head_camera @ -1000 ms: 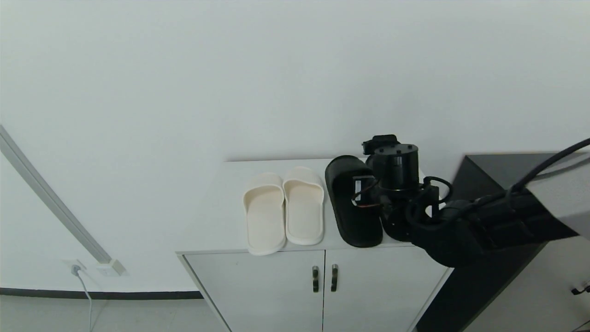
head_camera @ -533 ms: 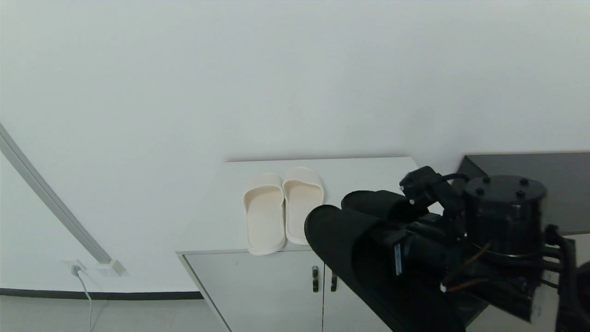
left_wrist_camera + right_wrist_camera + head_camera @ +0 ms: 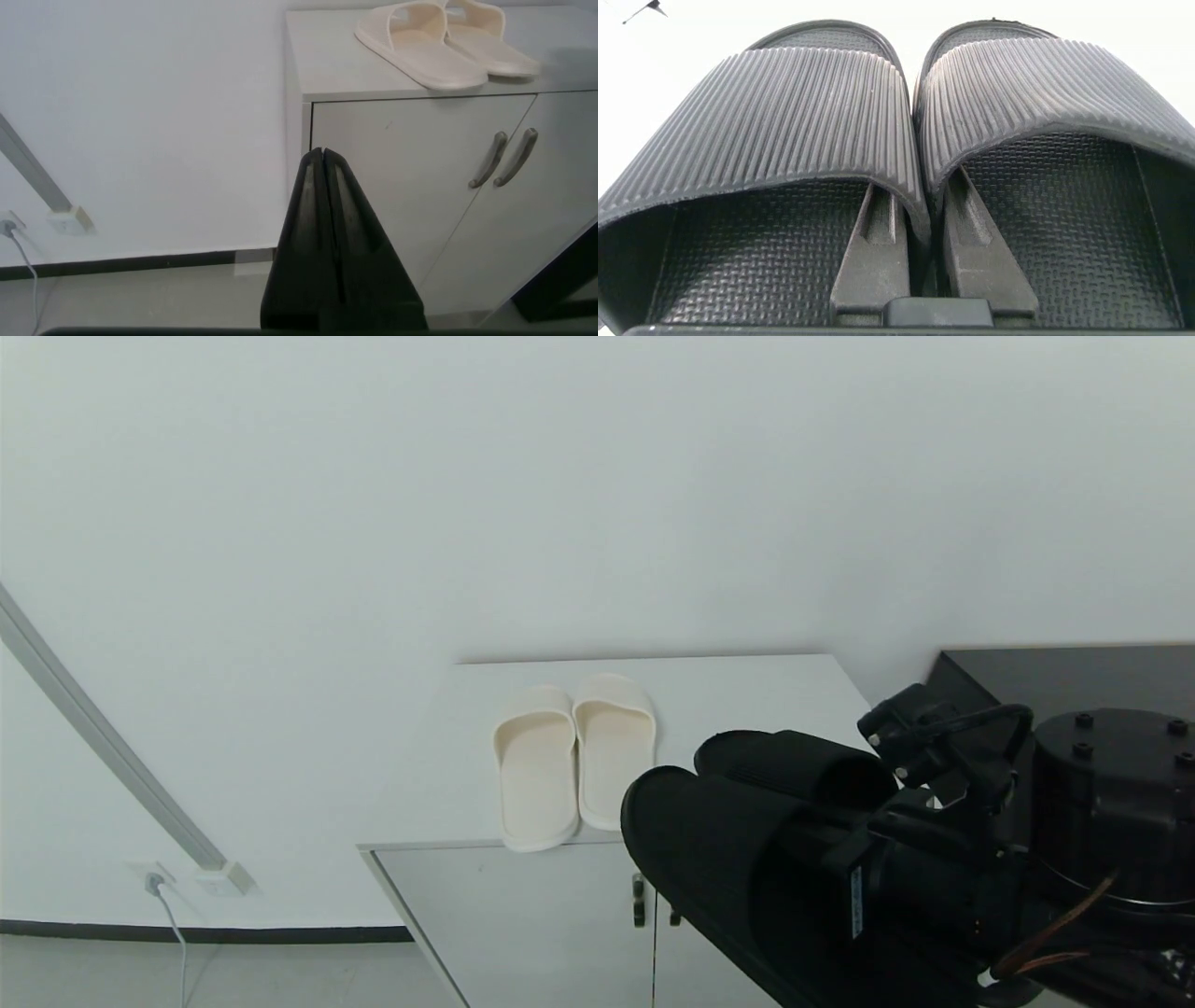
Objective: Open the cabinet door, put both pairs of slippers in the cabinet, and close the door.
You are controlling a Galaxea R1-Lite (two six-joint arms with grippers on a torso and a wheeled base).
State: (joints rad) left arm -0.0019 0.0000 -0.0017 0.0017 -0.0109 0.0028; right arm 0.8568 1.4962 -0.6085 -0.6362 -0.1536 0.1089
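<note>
The black slippers (image 3: 747, 840) are hanging in the air in front of the cabinet (image 3: 728, 691), off its top and level with its front edge, carried as a pair side by side. The right gripper (image 3: 920, 201) is pinching them: in the right wrist view one finger is lying inside each slipper under its ribbed strap, and the two are squeezing the touching inner walls between them. The white slippers (image 3: 574, 761) are lying together on the cabinet top, near its front edge, with one heel just overhanging it. Both doors (image 3: 523, 924) are looking shut, with the paired handles (image 3: 505, 159) meeting at the middle seam. So the step in hand is judged to be carrying the black pair, while opening the door is not yet done. The left gripper (image 3: 324, 159) is hanging lower, out in front of the cabinet's left side, pressed together and holding nothing. The next move probably calls for it to spread, take a handle and swing a door out. The black pair is hanging before the right door and one handle, so it is likely standing in the way of that swing. To the right a dark counter (image 3: 1074, 672) is adjoining the cabinet; a wall socket (image 3: 149, 875) and a slanting rail (image 3: 103, 737) are well apart at the left.
</note>
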